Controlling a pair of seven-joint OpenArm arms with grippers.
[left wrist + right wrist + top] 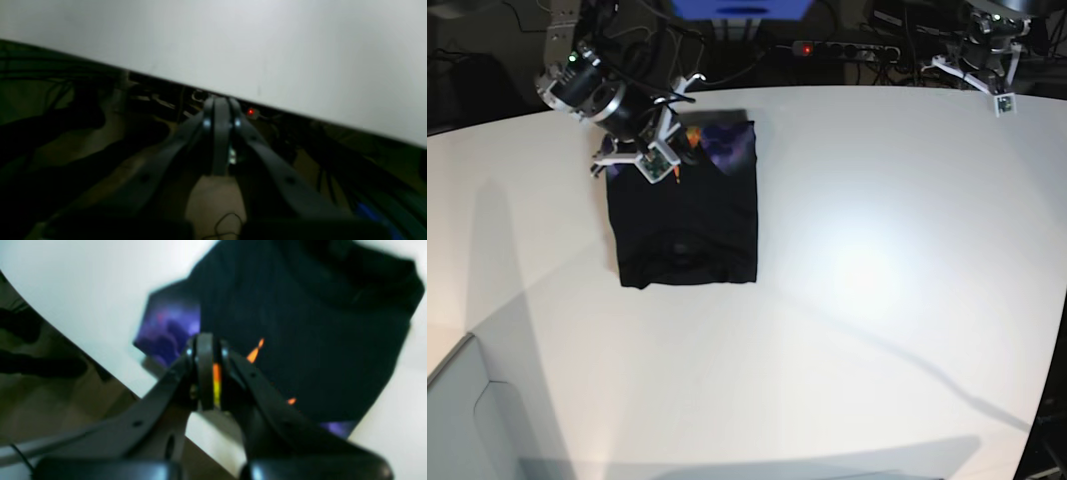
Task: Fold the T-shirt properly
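Observation:
The black T-shirt lies folded into a rectangle at the far left of the white table. A strip of its purple and orange graphic shows along the far edge. In the right wrist view the shirt is mostly plain black, with purple at its corner. My right gripper is shut and empty, raised over the table, with orange-yellow printed cloth seen behind its fingers; it also shows in the base view. My left gripper is shut and empty, raised past the table's far right edge, also seen in the base view.
A power strip with a red light lies behind the table's far edge, and its light shows in the left wrist view. Cables and dark floor lie beyond the table edge. A blue object stands at the back.

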